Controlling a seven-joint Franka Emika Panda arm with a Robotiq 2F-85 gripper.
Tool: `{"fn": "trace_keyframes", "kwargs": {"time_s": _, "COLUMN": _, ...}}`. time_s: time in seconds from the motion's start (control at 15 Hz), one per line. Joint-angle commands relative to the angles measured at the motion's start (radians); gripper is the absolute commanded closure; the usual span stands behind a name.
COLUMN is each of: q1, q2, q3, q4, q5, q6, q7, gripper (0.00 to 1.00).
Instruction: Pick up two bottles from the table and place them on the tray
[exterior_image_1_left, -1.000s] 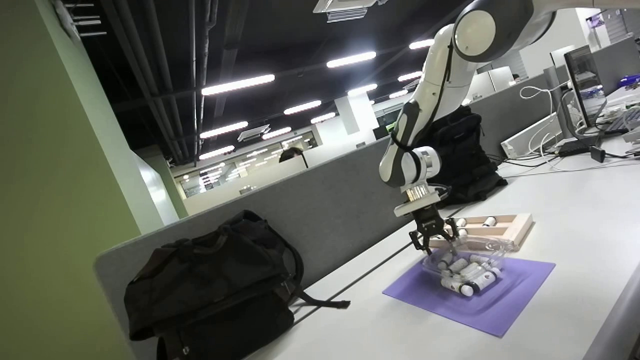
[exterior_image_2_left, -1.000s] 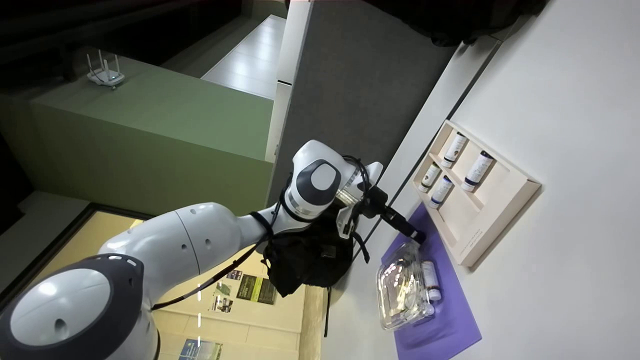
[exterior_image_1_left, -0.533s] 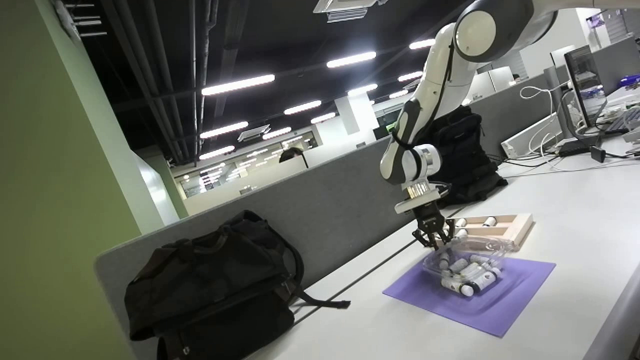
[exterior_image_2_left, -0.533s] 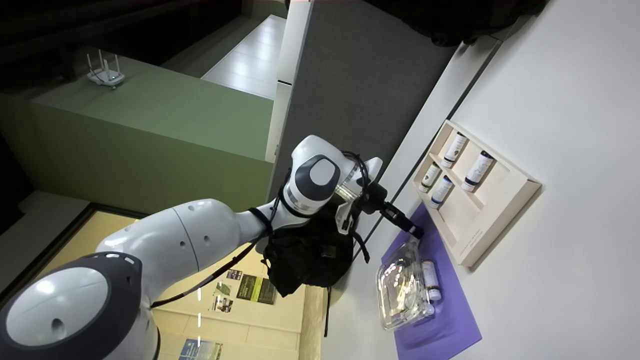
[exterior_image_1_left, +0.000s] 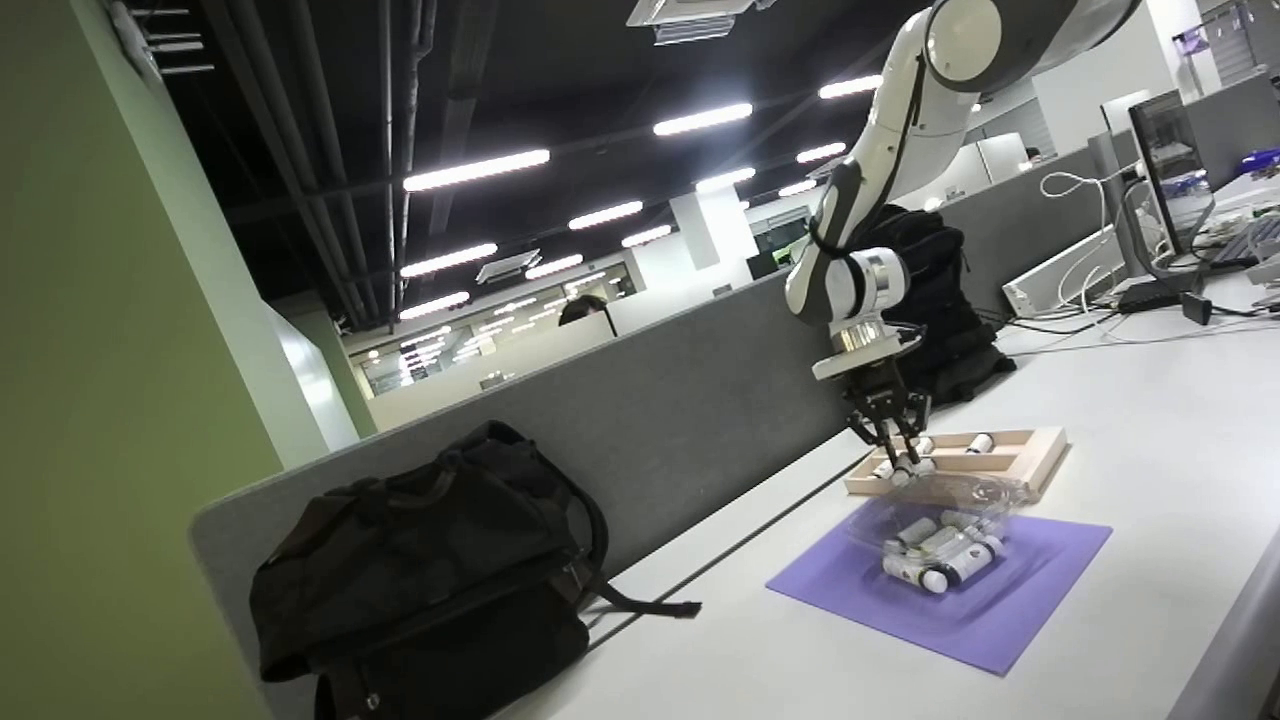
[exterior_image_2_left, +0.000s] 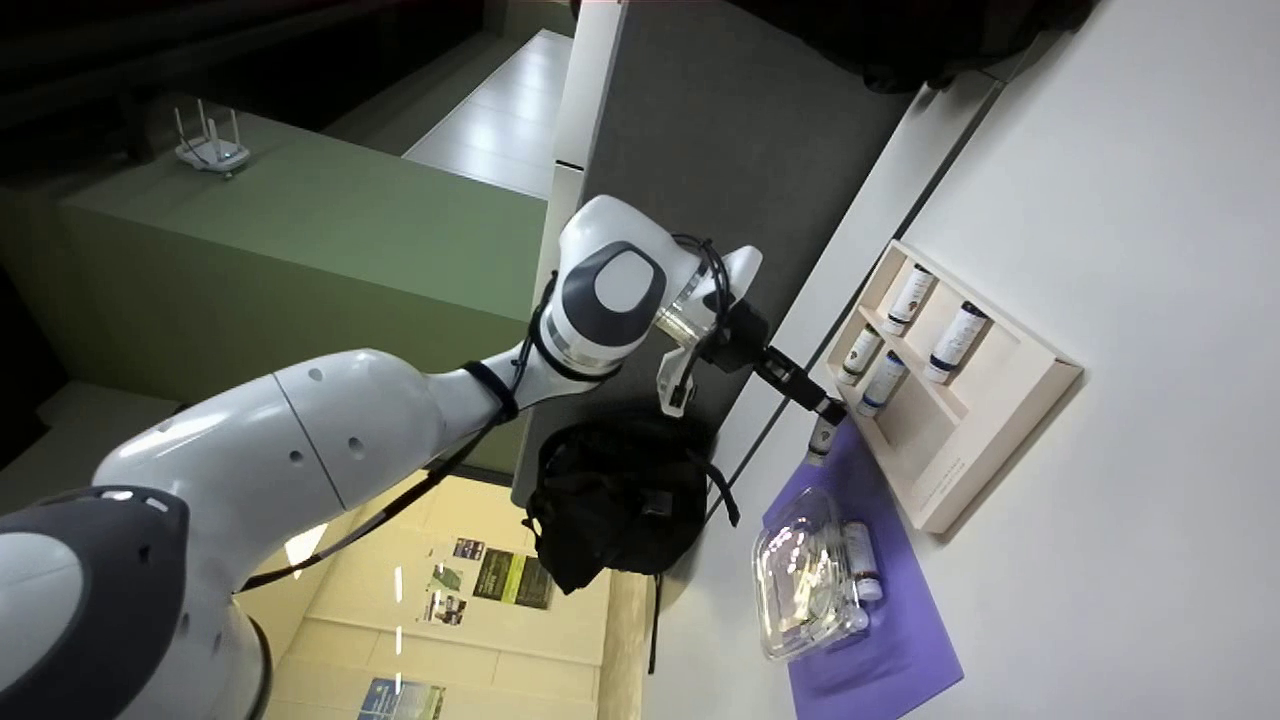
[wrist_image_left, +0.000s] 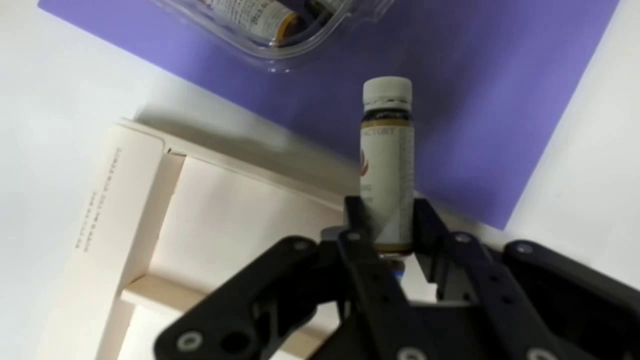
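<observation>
Hand (wrist_image_left: 386, 215) pinching bottle (wrist_image_left: 387, 160) near its base, far end jutting free against mat (wrist_image_left: 480, 125) in wrist view; bottle looks raised, just by mat-side edge of tray (wrist_image_left: 235, 215). Step, as judged: carry into tray. Off-centre hold could let free end droop, so steady squeeze, smooth travel. Clear edge with height to spare, then line up parallel with other bottles (exterior_image_2_left: 956, 342) lying in tray. Lower flat till seated, no rolling, then loosen gently. More bottles (wrist_image_left: 252, 19) in tub (wrist_image_left: 272, 52) on mat.
</observation>
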Motion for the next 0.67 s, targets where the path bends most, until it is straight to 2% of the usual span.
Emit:
{"fn": "trace_keyframes", "kwargs": {"time_s": 0.0, "q1": -0.053, "q2": -0.076, "q3": -0.009, "q4": -0.077, "q5": 0.042, "q6": -0.021, "q7": -0.045, "gripper": 0.88}}
{"fn": "trace_keyframes", "kwargs": {"time_s": 0.33, "q1": -0.093, "q2": -0.060, "q3": -0.032, "q4": -0.097, "q5": 0.067, "q6": -0.015, "q7": -0.053, "gripper": 0.88}}
{"fn": "trace_keyframes", "kwargs": {"time_s": 0.6, "q1": -0.107, "q2": -0.041, "q3": -0.030, "q4": -0.117, "q5": 0.129, "q6": 0.001, "q7": -0.032, "gripper": 0.88}}
